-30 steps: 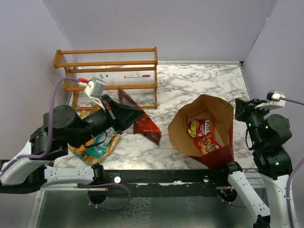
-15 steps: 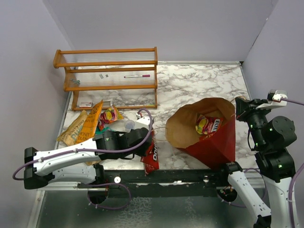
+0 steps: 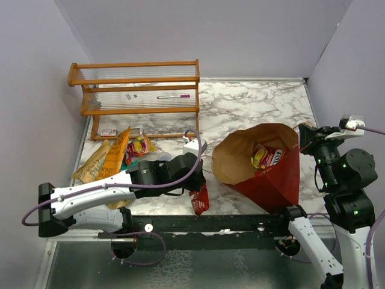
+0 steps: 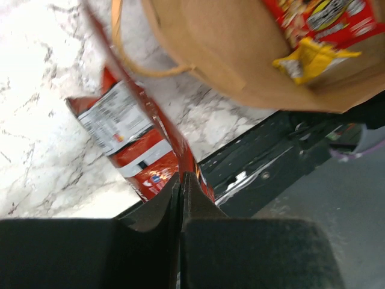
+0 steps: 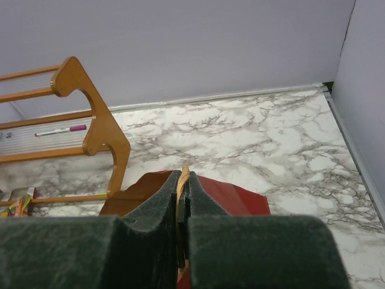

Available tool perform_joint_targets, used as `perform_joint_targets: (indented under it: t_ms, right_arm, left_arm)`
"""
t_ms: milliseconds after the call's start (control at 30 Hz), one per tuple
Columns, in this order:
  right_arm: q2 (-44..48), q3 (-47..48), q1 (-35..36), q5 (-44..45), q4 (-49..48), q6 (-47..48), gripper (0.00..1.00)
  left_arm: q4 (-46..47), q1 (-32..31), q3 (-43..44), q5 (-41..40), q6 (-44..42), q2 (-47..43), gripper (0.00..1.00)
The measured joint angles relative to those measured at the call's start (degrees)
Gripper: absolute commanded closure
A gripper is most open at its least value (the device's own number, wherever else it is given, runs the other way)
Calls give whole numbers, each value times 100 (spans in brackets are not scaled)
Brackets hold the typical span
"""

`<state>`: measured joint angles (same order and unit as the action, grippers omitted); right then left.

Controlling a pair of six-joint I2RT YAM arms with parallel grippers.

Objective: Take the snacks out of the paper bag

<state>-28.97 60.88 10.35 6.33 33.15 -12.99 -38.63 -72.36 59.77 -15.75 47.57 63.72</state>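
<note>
The left gripper point(image 4: 181, 180) pinches a red packet point(image 4: 129, 141) just left of the bag point(image 3: 271, 180), the right gripper point(image 5: 182, 180) clamps what seems the bag's handle point(image 5: 183, 170), snacks point(image 3: 266, 155) lie inside the bag, and if released here the red packet may slide off the table point(image 3: 252, 102) edge near the bag.

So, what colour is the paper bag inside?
The paper bag is tan brown inside; the top external view shows it best.

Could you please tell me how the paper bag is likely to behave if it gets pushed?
Likely light and quick to slide or tip: the paper bag leans, pinched only at its top by the right tool. Its thin, creased walls would probably buckle, not resist. The snack packet inside might shift.
</note>
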Motion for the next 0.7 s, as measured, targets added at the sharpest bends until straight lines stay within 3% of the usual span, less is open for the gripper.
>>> perform_joint_targets:
  t_ms: [300, 700]
  right_arm:
    - [44, -2, 0, -103, 0, -22, 98]
    - [61, -2, 0, -131, -2, -22, 98]
  left_arm:
    - [208, 83, 57, 26, -48, -367, 100]
    - [-2041, 446, -612, -1377, 1213, -1036, 100]
